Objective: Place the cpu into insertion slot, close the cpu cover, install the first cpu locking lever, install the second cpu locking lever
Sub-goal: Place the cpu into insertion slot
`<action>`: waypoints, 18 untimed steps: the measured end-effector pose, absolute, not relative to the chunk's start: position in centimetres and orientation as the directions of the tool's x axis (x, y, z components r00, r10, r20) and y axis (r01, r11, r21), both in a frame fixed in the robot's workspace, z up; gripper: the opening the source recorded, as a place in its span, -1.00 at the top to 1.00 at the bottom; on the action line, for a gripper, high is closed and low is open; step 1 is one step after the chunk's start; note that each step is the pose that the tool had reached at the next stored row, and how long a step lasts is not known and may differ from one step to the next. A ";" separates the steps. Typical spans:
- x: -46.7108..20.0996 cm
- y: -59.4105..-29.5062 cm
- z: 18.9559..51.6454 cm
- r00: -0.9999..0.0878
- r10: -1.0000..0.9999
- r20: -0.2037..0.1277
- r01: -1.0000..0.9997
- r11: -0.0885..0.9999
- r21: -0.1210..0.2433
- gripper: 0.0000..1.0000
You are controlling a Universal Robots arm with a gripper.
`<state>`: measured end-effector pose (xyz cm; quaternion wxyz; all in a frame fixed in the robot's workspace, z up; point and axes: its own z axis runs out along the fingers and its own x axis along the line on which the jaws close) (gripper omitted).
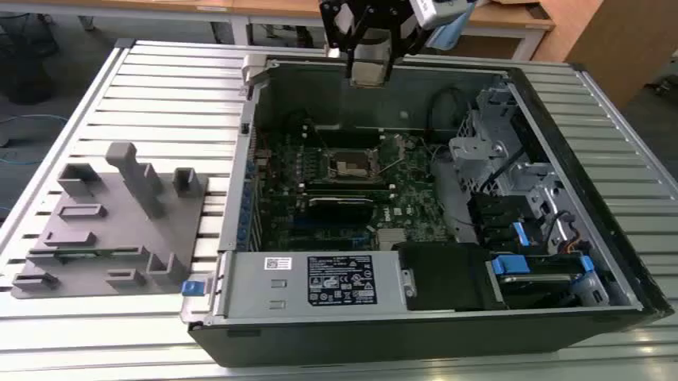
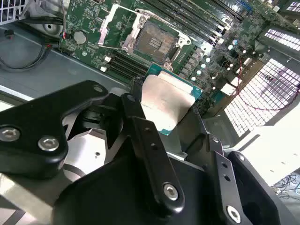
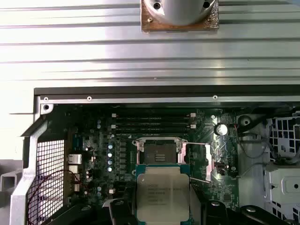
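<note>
the hand (image 1: 369, 70) hangs above the open case (image 1: 238, 238), over the wall opposite the power supply (image 1: 317, 279), with its wrist upright and its fingers pointing down into the case. in both wrist views its black, bolted metal fingers (image 2: 140, 126) close on two opposite edges of the cpu (image 2: 164, 101), gripping it. the cpu is a flat square chip with a dull silver-grey metal lid on a green edge, held roughly level with the lid facing the first wrist view's camera (image 3: 162, 192). it is in the air, well apart from the slot (image 2: 154, 41) and not yet seated.

the slot (image 3: 157, 152) is a square socket with a dark, finely grained centre and a silvery rim, set in the green board (image 1: 317, 171) in the half of the case away from the power supply. the cover (image 2: 106, 27), a thin silvery frame with a square window, is swung off the slot and stands open just beside it. long black memory slots (image 3: 152, 123) run in parallel rows between the slot and the case wall.

the case is grey sheet metal with a black shell, lying on its side on the table (image 1: 159, 87), whose top is ribbed silver slats. near the table edge on the exterior view's left sits a matt grey fixture (image 1: 106, 230) with blocky upright posts.
</note>
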<state>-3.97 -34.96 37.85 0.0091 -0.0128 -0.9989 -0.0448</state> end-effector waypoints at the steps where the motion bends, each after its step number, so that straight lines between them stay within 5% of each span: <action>1: -4.0 -35.0 37.9 -1.000 0.025 0.019 0.026 0.996 0.089 -0.08; 18: -4.0 -35.0 37.3 -1.000 0.025 0.019 0.026 0.996 0.089 -0.08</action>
